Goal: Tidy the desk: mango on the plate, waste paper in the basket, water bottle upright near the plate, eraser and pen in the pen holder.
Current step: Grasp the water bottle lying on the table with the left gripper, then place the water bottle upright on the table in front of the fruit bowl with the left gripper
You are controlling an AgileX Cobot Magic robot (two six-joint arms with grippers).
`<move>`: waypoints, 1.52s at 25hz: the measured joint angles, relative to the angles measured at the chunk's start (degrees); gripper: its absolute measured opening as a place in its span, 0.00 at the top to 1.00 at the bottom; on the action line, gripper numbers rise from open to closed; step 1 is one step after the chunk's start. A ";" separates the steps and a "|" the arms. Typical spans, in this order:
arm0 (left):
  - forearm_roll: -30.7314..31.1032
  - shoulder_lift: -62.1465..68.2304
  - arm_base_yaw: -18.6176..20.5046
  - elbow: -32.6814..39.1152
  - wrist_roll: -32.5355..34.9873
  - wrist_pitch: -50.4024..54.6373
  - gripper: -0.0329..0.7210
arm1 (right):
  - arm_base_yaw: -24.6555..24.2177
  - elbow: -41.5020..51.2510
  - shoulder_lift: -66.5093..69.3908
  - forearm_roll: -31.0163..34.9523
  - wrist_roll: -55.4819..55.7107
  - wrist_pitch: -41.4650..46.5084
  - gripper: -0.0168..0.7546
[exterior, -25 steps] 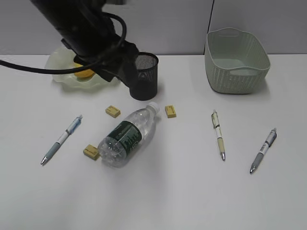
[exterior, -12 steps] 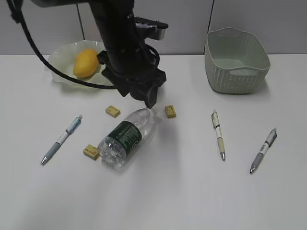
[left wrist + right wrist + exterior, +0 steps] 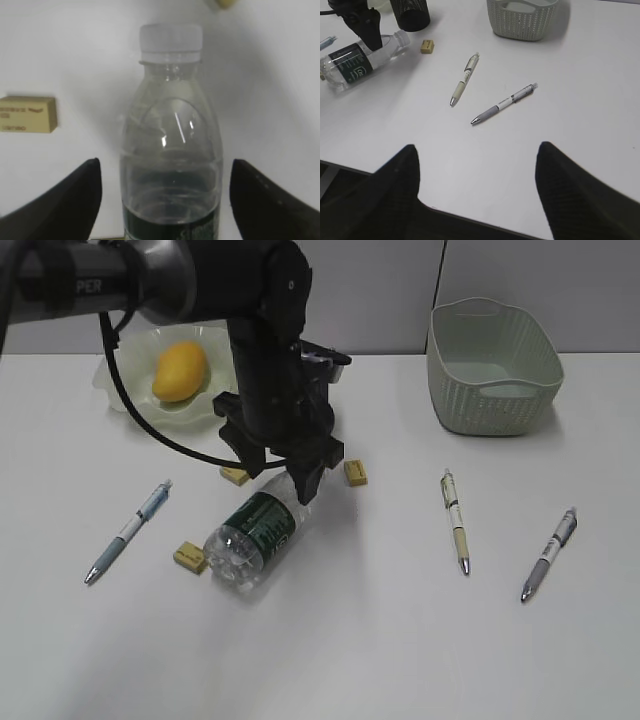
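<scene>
White desk [image 3: 400,640]: left gripper [image 3: 283,475] spread wide astride lying water bottle [image 3: 258,530] (no contact); right gripper [image 3: 477,195] spread, empty.

Open counter [image 3: 400,640] lies front and right. Erasers [image 3: 355,472] flank the lying water bottle [image 3: 255,535]; the left gripper [image 3: 285,475] straddles its neck with clearance either side.

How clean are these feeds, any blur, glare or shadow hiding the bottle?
Left wrist view: water bottle soft-focused, small glints on its shoulder, fingertips dark blurs. Exterior view: sharp, even light, faint shadow beside the bottle. Right wrist view: table sharp, near fingers blurred.
</scene>
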 joint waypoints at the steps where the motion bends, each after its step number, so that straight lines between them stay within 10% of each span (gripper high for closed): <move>1: 0.00 0.49 0.00 0.00 -0.05 0.00 0.16 | 0.00 0.00 0.00 0.00 0.00 0.00 0.24; 38: 0.00 -8.31 0.00 0.04 -3.01 0.11 0.28 | 0.00 0.00 0.00 0.00 0.06 0.00 0.24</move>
